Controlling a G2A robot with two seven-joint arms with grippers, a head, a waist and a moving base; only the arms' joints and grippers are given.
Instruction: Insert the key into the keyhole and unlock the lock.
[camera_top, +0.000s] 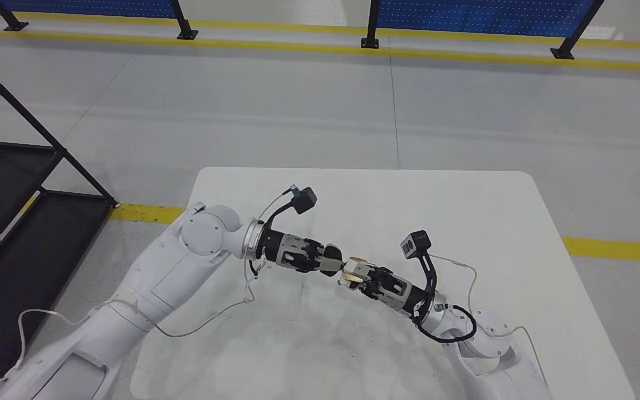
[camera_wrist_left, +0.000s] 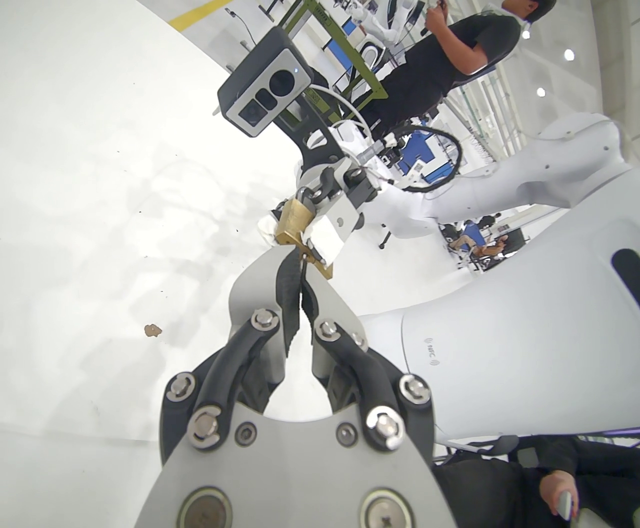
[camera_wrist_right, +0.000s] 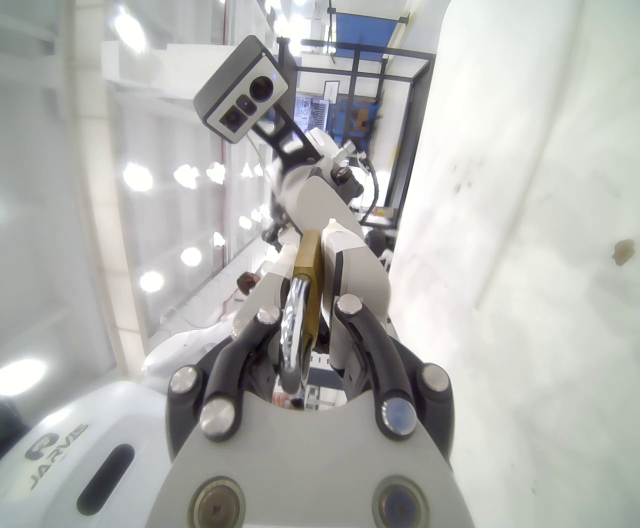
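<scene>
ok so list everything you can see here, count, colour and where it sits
padlock: one, brass with a silver shackle, held above the table in the right jaws
key: one, thin and dark, pinched in the left jaws, tip at the padlock's base; cannot tell if it is in the keyhole
table: one, white, under both arms
stain: one, brown, on the table top
rack: one, black, on the floor beside the table
barriers: at least two, blue, across the far floor
floor line: one, yellow, passing behind the table
left jaws: one pair, pale with black pads, shut on the key
right jaws: one pair, pale, shut on the padlock
</scene>
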